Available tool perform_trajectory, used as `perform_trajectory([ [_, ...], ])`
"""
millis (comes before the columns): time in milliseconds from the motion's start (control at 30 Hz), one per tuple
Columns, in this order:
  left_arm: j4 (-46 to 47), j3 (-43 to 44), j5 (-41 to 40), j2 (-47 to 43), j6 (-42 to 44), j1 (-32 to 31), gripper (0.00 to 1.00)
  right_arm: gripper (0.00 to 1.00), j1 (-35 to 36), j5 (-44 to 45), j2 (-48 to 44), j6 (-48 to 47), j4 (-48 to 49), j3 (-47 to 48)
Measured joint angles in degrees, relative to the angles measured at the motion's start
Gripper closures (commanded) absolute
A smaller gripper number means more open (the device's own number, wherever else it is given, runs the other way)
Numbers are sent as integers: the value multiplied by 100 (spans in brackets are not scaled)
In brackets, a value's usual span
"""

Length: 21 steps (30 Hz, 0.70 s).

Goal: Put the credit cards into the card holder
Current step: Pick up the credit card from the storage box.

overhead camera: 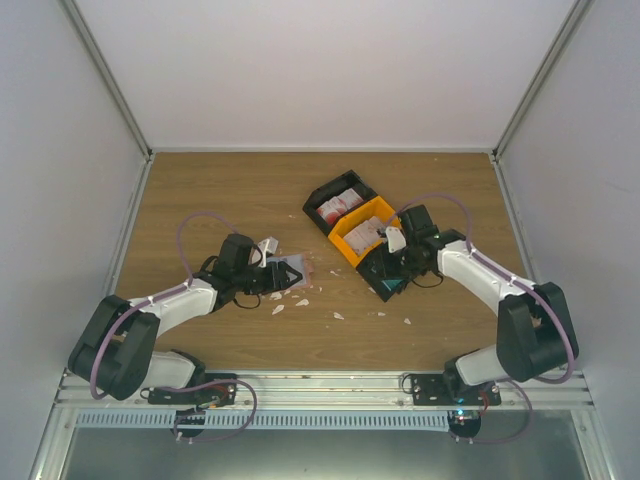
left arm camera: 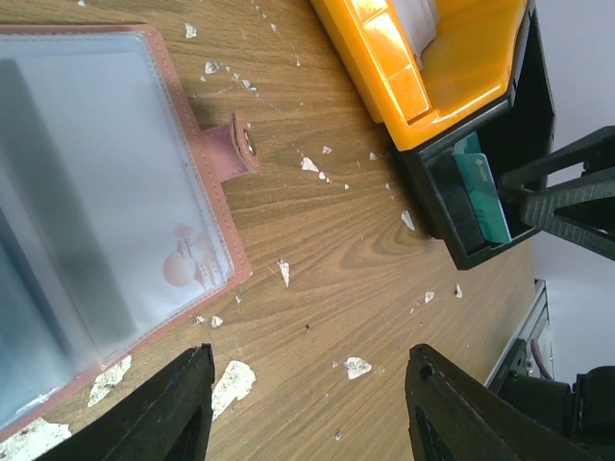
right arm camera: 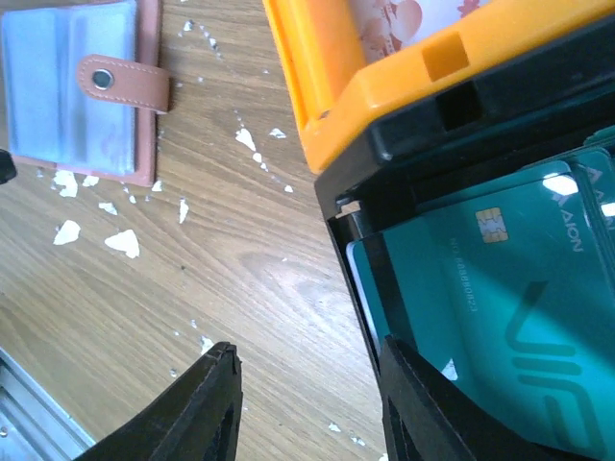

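A mis-grip is being risked at the black bin (right arm camera: 432, 163). The right jaws are being held apart with nothing between them, and one finger appears to be sitting over the bin's wall. The wall could therefore be pinched instead of a card. Several of the teal credit cards (right arm camera: 500, 288) could also be dragged up together, since they are lying flat and stacked. The card holder (left arm camera: 96, 192) is lying unpinned on the desk (left arm camera: 336, 240), open with its pale pockets facing up, so it may be pushed along when a card is slid in. The left jaws are being held open and empty just beside its edge, over white scraps (left arm camera: 231, 379). The teal cards are lying right beside the right jaws, while the holder is lying well apart from them.
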Motion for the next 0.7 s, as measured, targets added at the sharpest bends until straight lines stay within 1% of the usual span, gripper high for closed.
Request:
perform_trajectory([
  [133,0,-7,0,0,0,0,43,56,0,-114,-44,4,35,-2],
  [267,2,-26,-7,0,2,0,43,55,0,7,-116,26,98,-20],
  [400,2,-26,-24,0,2,0,43,50,0,229,-262,13,208,-46],
  [567,7,-26,-42,15,2,0,43,40,39,446,-278,-90,306,-140],
  [700,7,-26,-42,87,2,0,43,36,216,756,-179,-177,297,-184],
])
